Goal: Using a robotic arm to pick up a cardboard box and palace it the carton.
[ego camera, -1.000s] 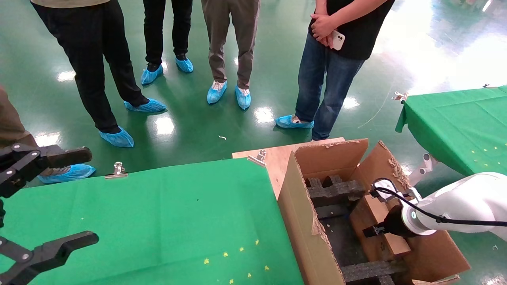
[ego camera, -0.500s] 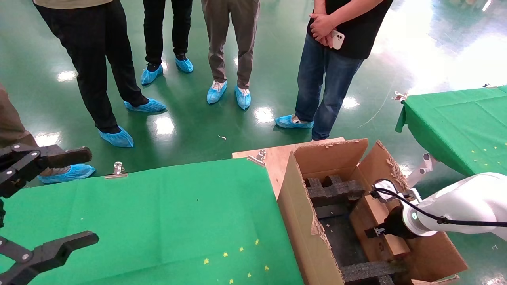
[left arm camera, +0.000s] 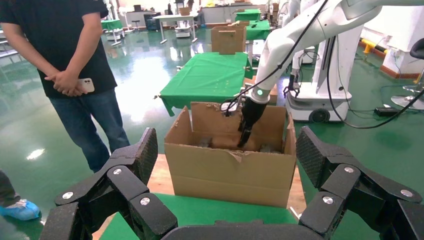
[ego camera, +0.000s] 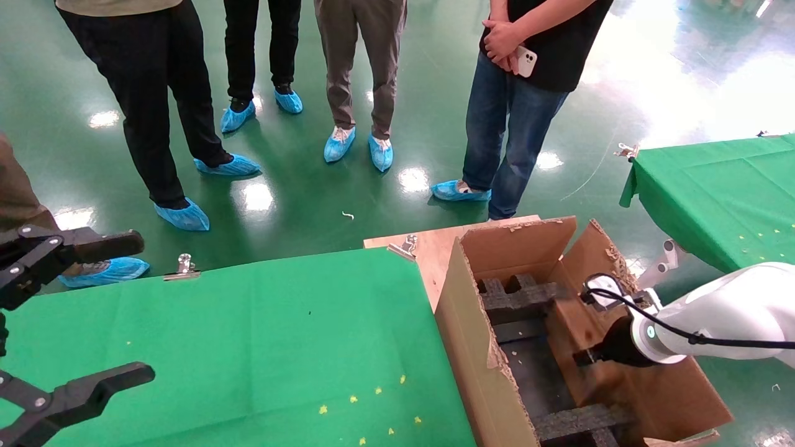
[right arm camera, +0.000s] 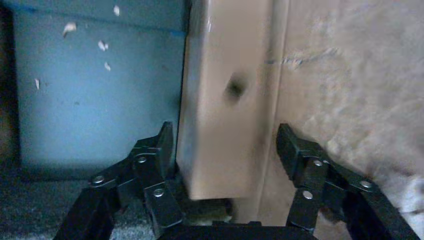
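Right pincer (right arm camera: 227,150) sits deep inside the carton (ego camera: 478,347), at the end of the white robotic arm (ego camera: 726,310) that reaches in over the carton's right wall. From the right wrist view its two black fingers (right arm camera: 160,150) stand apart, one on each side of the cardboard box (right arm camera: 225,100); one finger lies against or just beside the box's side, while the other is clearly off it with a gap between, so the box looks released or nearly so rather than clamped. The cardboard box stands on its narrow edge inside the carton, leaning close to the carton's right inner wall, with its round hole facing the pincer and its long axis running level along that wall, across the pincer's pointing direction. Black foam inserts (ego camera: 522,298) lie beside it, further in from that wall. The relation that matters for the next move is this one: the box is directly ahead of the pincer and between its fingers, so a straight pull back up, across the box's long axis, should clear it without tipping it. Left pincer (ego camera: 74,310) hangs wide open over the green table (ego camera: 279,323), well apart from the carton, so the right arm is plainly the nearer one.
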`<state>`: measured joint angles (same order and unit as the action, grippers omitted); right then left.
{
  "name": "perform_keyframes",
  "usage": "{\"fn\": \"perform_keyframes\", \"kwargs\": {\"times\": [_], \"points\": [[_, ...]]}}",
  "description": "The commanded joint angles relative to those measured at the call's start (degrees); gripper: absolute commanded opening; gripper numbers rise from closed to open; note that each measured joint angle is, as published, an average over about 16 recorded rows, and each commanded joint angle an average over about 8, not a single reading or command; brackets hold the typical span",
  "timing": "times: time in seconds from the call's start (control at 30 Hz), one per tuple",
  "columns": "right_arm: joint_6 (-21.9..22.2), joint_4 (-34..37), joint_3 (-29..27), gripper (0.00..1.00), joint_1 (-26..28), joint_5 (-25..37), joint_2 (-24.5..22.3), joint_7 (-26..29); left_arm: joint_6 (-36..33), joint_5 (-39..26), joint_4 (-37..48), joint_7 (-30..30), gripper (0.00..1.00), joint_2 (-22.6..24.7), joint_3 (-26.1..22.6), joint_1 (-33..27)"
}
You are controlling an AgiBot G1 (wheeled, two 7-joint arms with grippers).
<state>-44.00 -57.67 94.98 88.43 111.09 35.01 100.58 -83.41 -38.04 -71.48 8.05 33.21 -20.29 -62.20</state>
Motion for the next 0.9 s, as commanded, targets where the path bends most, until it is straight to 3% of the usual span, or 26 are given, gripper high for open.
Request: {"fn": "perform_keyframes", "kwargs": {"times": [0.03,0.27,0.6,0.77,0.9], "points": [[-0.12,-0.3,-0.06,1.0,0.32,0.24,-0.13,0.17,0.0,0.0,0.0,0.0,1.0,0.0,0.0,0.0],[-0.13,-2.07,-0.9,1.0,2.55,1.44,-0.87,1.26,0.0,0.0,0.0,0.0,1.0,0.0,0.0,0.0],[1.11,-8.82,-4.63,1.0,10.04,1.88,-2.6,1.01,0.0,0.0,0.0,0.0,1.0,0.0,-0.01,0.0],[2.29,-14.84,-6.99,1.0,13.51,-2.3,-4.5,-2.72,0.0,0.0,0.0,0.0,1.0,0.0,-0.01,0.0],[2.48,-18.4,-8.98,1.0,15.51,-9.56,-6.13,-8.19,0.0,0.0,0.0,0.0,1.0,0.0,-0.01,0.0]]}}
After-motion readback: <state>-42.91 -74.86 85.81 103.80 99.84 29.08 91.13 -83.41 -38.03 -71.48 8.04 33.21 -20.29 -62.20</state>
